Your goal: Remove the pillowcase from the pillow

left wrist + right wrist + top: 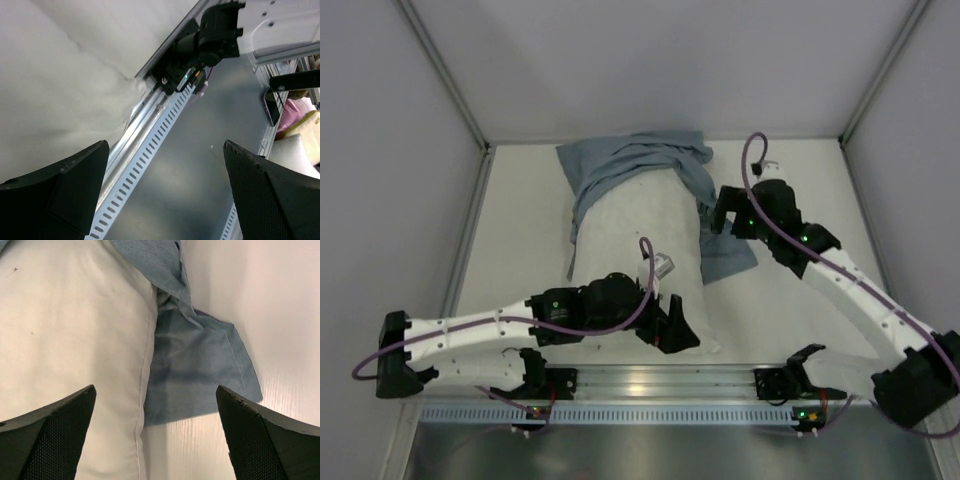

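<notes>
Top external view: the plump white pillow [640, 250] lies on the table [520, 250], with the limp, wrinkled blue-grey pillowcase [630, 160] bunched over its far end. The left gripper [672, 330] and right gripper [725, 212] both gape wide, holding nothing.

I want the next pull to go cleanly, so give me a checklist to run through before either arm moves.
1. Left tool open: ok.
2. Right tool open: ok.
3. Pillowcase off the pillow: not ok, it is bunched over the far end.
4. Right tool above cloth: ok, the flap lies below its fingers, beside the pillow's edge.
5. Flap free of the pillow's weight: cannot tell; it runs under the edge.
6. Left tool lined up on the pillow: not ok, it faces the rail past the near corner.
</notes>
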Controlling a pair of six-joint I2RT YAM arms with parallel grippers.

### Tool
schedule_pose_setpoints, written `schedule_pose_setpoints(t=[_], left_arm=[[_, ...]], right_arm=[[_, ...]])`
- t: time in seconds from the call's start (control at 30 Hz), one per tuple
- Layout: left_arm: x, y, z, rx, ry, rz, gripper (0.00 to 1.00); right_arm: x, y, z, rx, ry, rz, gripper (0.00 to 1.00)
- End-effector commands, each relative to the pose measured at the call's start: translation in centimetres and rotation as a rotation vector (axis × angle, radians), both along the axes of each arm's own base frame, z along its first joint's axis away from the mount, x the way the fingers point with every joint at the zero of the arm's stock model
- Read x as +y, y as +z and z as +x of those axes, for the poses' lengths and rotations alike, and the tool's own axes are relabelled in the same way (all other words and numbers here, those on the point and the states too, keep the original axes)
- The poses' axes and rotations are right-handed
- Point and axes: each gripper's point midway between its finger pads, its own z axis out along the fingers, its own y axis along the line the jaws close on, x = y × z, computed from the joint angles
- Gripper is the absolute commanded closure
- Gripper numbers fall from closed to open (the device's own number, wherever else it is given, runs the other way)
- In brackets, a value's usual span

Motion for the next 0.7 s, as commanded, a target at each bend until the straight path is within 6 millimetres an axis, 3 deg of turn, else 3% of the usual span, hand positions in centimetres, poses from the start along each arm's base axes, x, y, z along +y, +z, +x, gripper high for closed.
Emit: schedule_pose_setpoints(t=[0.0,0.03,0.07,0.1,0.17,0.2,0.33,0.5,0.53,0.67], left_arm=[[0.8,5.4,2.1,-0.192,0.044,-0.063,0.01],[2.3,4.9,3.0,-0.213,0.103,0.000,0.01],[3.4,6.5,3.4,-0.233,0.139,-0.017,0.01],[4.3,6.8,3.8,-0.243,0.173,-0.006,0.01],[6.5,6.8,4.7,-0.257,0.252,0.047,0.01],[7.1,6.6,5.0,-0.247,0.287,0.062,0.01],[10.0,5.5,6.4,-0.239,0.436,0.126,0.01],[14.2,2.5,7.7,-0.232,0.607,0.254,0.01],[14.7,1.5,7.7,-0.225,0.620,0.279,0.01],[15.4,-0.4,7.8,-0.207,0.656,0.312,0.01]], right_arm=[[-1.7,-1.2,-3.8,0.028,-0.006,0.063,0.01],[-1.5,-3.6,-5.3,0.077,0.015,0.084,0.00],[-0.1,-3.2,-7.1,0.076,0.107,0.166,0.00],[0.4,-5.7,-9.0,0.131,0.153,0.189,0.01],[2.3,-5.5,-11.4,0.137,0.272,0.295,0.01],[2.4,-7.2,-12.8,0.181,0.296,0.301,0.01],[2.3,-8.9,-16.1,0.248,0.322,0.359,0.01],[3.2,-7.7,-19.5,0.223,0.409,0.531,0.00],[3.7,-6.8,-20.4,0.235,0.439,0.594,0.00],[4.6,-6.5,-21.6,0.272,0.489,0.679,0.01]])
